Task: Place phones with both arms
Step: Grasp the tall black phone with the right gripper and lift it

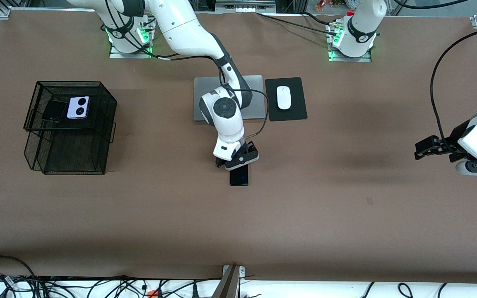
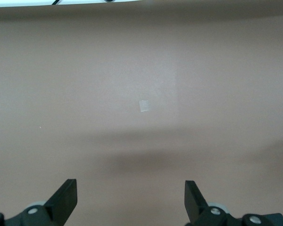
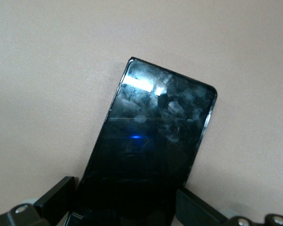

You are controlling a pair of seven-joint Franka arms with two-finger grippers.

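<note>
Slab phone (image 1: 239, 175) lies flat on the worktop (image 1: 346, 215), screen up, partly under the right gripper (image 1: 238, 163). Right wrist view shows the phone (image 3: 155, 150) running between the two fingers (image 3: 56, 200), one finger on each long edge, jaws stand wide and nothing is clamped yet. Judgement: gripper straddles the narrow width because that's the only span the jaws can close on; the next step is probably squeezing the edges.

Outward: black flip phone (image 1: 54, 110) and lilac flip phone (image 1: 78, 107) sit side by side on the top tier of the black mesh rack (image 1: 97, 136), well off toward the right arm's end, likely the drop spot. Laptop (image 1: 255, 82) and mouse (image 1: 283, 97) on its pad are near the right arm's elbow and not involved.

Left gripper (image 1: 422, 149) waits over bare worktop at its own end, fingers (image 2: 66, 197) spread wide, holding nothing.
</note>
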